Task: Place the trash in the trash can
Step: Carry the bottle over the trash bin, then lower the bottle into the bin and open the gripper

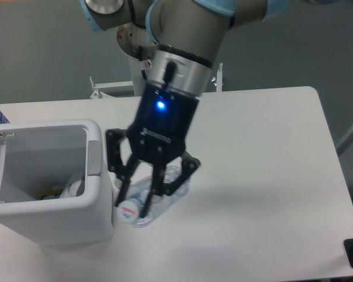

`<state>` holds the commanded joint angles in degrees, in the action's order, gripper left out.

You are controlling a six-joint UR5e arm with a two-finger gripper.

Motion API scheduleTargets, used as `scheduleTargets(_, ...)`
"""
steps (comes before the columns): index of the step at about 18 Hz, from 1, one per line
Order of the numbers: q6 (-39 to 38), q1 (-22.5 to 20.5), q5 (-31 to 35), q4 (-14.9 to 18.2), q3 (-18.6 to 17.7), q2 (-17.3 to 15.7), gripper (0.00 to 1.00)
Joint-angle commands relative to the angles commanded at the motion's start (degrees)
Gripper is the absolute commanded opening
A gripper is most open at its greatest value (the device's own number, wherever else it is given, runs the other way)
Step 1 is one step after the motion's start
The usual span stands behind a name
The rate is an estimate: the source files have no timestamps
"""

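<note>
pincer [142, 197] | closed round bottle [159, 198] | beside trash can [100, 220]

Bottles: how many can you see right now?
1 for certain: the bottle held in the tool, beside the bin. Items inside the bin are unclear, so more may be hidden.

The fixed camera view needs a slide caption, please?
Gripper carries the bottle beside the trash can.

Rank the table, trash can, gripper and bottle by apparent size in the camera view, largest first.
1. table
2. trash can
3. gripper, raised nearer the camera, so it may look oversized
4. bottle, held in the jaws
</note>
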<state>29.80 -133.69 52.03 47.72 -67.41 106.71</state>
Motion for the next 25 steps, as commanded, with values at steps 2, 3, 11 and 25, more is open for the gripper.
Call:
scheduleTargets(2, -2.89, 1.14, -0.36, 0.00, -0.09, -0.97, 0.36)
scheduleTargets(3, -4.30, 1.50, -0.44, 0.00, -0.26, -2.19, 0.36)
scheduleTargets(11, -12.13, 7.73, -0.44, 0.00, -1.23, -4.67, 0.36)
scheduleTargets(25, -12.75, 10.20, -0.27, 0.00, -5.62, -2.03, 0.37)
